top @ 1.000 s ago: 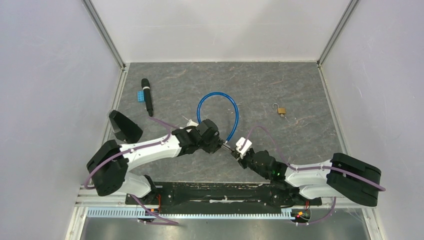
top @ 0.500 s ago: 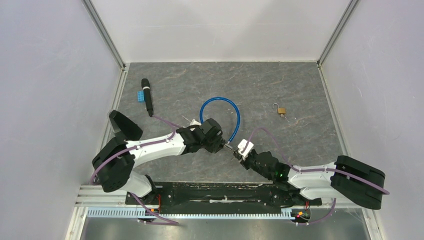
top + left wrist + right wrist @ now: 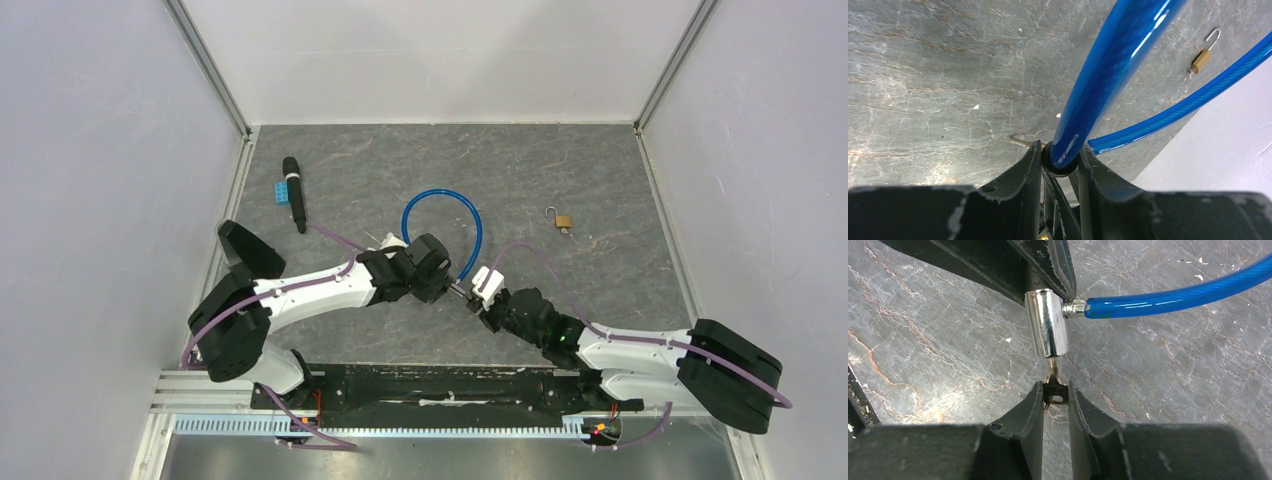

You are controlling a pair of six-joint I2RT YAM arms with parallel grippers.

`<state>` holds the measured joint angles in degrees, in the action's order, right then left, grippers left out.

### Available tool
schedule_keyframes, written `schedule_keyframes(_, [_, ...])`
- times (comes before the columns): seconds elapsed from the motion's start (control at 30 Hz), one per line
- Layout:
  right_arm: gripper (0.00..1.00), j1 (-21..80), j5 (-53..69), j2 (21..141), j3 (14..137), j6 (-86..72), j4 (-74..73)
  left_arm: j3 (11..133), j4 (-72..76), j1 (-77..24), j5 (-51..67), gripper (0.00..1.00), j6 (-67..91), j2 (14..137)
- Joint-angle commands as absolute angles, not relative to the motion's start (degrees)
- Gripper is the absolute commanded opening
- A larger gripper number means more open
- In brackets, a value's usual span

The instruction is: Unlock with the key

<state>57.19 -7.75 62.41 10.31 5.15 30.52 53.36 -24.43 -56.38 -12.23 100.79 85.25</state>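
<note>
Pinching the head of the key (image 3: 1055, 393), the right gripper (image 3: 1054, 387) is closed tight on it, and the key blade enters the end of the chrome cylinder (image 3: 1048, 322) of the cable lock (image 3: 478, 232). The left gripper (image 3: 1060, 152) is clamped on this lock where the blue cable joins it, above the near middle of the table (image 3: 600, 160). A small brass padlock (image 3: 563, 219) lies well apart at the far right, and a black microphone (image 3: 294, 193) with a blue block (image 3: 283, 190) beside it at the far left.

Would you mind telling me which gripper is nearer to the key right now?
Right. The right gripper pinches the key by its head. The left gripper is just beyond, clamping the blue cable lock whose silver cylinder the key enters.
</note>
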Motion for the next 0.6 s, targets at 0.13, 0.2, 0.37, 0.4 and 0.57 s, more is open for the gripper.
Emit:
schedule_keyframes(0.13, [0.0,55.4,-1.9,57.7,22.6,4.7,40.8,55.6,-24.3,-60.5,-3.9,0.02,97.2,86.0])
schedule_keyframes(0.2, [0.0,54.6,-1.7,55.9,22.6,4.8,40.7,55.3,-24.7,-60.5,-4.0,0.02,97.3,85.8])
schedule_keyframes(0.37, [0.0,53.6,2.8,54.4,22.7,5.6,41.6,54.8,-24.4,-60.5,-4.4,0.02,97.9,85.6])
schedule_keyframes(0.4, [0.0,53.7,3.7,55.2,22.5,5.4,42.3,55.2,-24.4,-60.5,-4.5,0.02,97.5,85.7])
schedule_keyframes(0.57, [0.0,53.7,3.1,59.2,19.9,4.5,45.6,56.1,-24.2,-60.9,-6.1,0.02,95.9,84.4])
